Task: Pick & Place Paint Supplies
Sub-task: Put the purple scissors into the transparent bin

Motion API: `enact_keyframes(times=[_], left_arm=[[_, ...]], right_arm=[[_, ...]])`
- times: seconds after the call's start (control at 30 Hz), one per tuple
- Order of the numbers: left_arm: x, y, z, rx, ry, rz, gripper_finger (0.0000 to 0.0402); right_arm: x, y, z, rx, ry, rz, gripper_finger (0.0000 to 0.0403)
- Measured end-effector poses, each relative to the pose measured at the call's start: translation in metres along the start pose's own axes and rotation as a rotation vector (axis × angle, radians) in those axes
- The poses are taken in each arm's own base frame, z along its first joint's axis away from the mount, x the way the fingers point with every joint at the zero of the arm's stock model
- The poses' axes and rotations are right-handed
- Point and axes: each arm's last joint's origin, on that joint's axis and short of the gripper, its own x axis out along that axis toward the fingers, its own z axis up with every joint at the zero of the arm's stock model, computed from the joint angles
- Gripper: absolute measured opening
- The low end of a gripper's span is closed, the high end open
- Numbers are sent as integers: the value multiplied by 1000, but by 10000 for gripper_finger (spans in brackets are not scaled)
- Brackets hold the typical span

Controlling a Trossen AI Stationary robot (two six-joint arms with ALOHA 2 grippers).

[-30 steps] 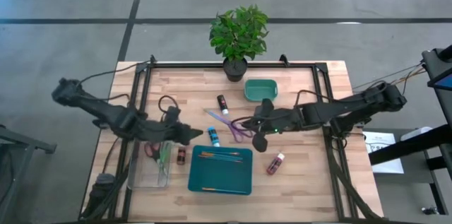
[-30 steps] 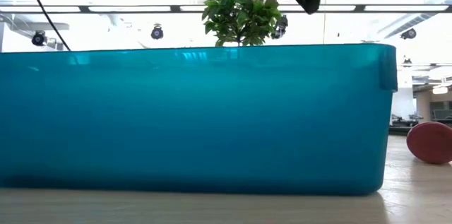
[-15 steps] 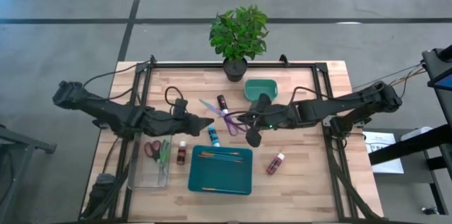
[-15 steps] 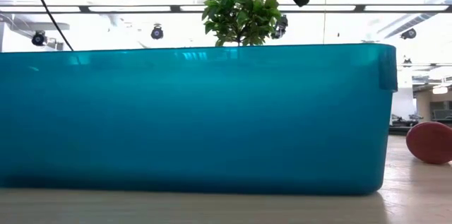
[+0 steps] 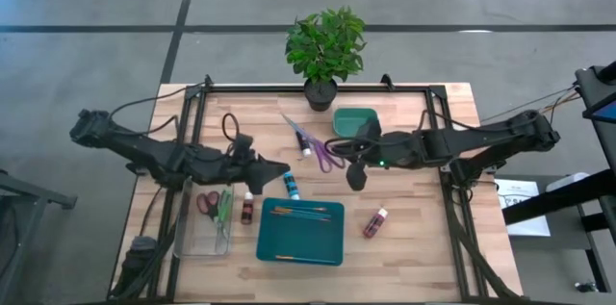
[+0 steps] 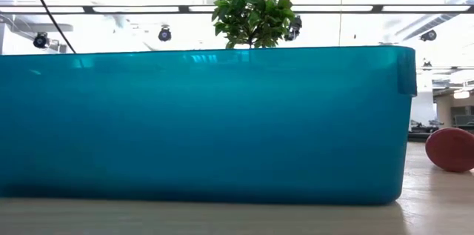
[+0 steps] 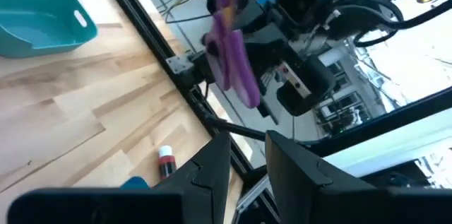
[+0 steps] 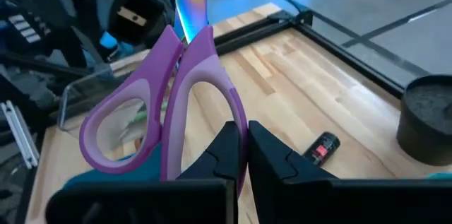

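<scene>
Where the clear tray [image 5: 204, 220] sits at the table's left, one red-handled scissors [image 5: 208, 203] lies inside. Left gripper [image 5: 280, 168] hovers mid-table, fingers slightly parted, holding nothing. Four paint bottles: dark red [image 5: 247, 211] lying by the teal bin [image 5: 300, 231], blue [image 5: 291, 187] lying lengthwise, black [image 5: 303, 141] near the plant [image 5: 325, 47], pinkish [image 5: 375, 221] tilted at the right. Brushes [image 5: 300, 212] lie crosswise in the bin. Right gripper [image 5: 339, 159] is clamped on purple scissors [image 5: 320, 147], blades pointing toward the table's far-left.

Wood-plank table [image 5: 404, 218] (matt); glossy plastic tray [image 5: 327, 242]
</scene>
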Motion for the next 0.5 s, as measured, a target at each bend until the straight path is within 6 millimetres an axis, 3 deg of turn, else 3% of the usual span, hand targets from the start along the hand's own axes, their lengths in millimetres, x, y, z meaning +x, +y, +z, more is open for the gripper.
enact_keyframes(times=[0.1, 0.33, 0.5], left_arm=[[-1, -1, 2, -6, -11, -13, 120], [0, 0, 8, -51, -163, 48, 220], [4, 3, 12, -75, -202, 70, 242]], right_arm=[[-3, 0, 2, -1, -14, -6, 8], [-1, 4, 2, 4, -31, 12, 8], [0, 5, 4, 11, -51, 25, 8]])
